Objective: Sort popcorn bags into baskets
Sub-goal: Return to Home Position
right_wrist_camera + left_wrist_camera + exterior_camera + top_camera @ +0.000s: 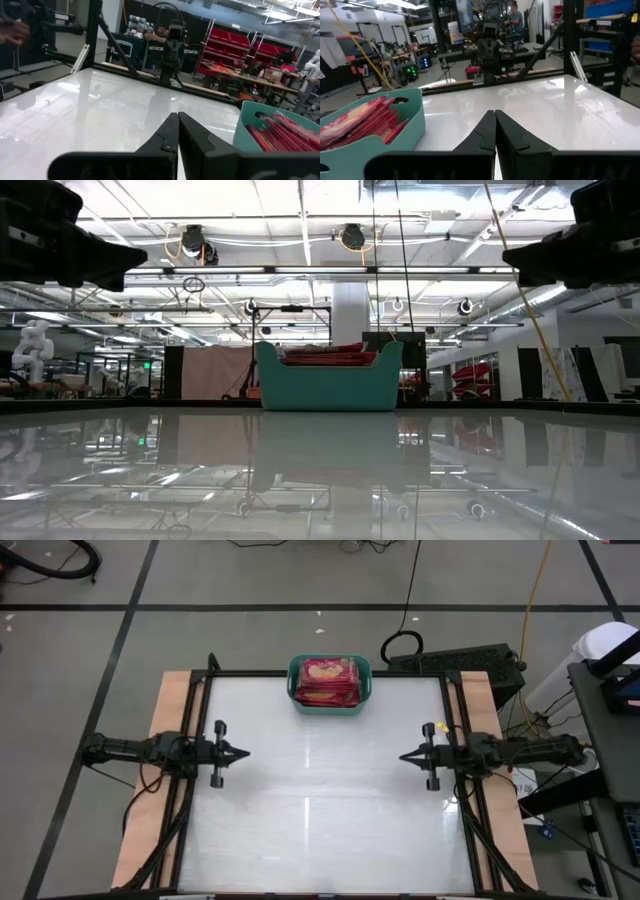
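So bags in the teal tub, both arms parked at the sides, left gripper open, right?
No, the left gripper is shut, as the left wrist view shows. The rest holds: the popcorn bags lie in the teal tub.

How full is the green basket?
Quite full. Red popcorn bags are stacked inside the basket about up to its rim, and the low view shows them above its dipped wall.
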You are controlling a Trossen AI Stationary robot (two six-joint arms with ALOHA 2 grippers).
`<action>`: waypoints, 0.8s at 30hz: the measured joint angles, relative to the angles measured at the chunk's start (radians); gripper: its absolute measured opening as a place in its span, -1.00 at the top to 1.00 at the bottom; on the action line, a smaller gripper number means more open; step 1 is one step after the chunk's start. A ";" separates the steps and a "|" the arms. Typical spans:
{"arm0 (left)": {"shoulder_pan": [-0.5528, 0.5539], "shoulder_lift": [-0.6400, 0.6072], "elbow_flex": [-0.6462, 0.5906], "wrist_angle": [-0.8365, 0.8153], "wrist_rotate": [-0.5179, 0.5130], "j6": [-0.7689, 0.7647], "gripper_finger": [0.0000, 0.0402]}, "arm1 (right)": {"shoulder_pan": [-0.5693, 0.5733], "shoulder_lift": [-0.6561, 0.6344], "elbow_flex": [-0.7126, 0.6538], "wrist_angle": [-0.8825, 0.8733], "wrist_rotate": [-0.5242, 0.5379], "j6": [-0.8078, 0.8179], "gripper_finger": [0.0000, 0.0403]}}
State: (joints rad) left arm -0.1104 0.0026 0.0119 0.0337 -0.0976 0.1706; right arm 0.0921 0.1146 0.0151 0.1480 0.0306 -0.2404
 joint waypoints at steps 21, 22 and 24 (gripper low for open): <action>0.170 0.023 0.000 -0.023 0.075 -0.044 0.99 | -0.119 -0.112 0.000 -0.121 -0.031 0.139 1.00; 0.170 0.024 0.000 -0.024 0.075 -0.044 0.99 | -0.120 -0.112 0.000 -0.123 -0.032 0.151 1.00; 0.170 0.023 0.000 -0.024 0.075 -0.045 0.98 | -0.119 -0.110 0.000 -0.124 -0.033 0.168 1.00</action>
State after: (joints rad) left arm 0.0594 0.0261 0.0120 0.0101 -0.0223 0.1257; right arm -0.0269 0.0050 0.0147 0.0240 -0.0025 -0.0722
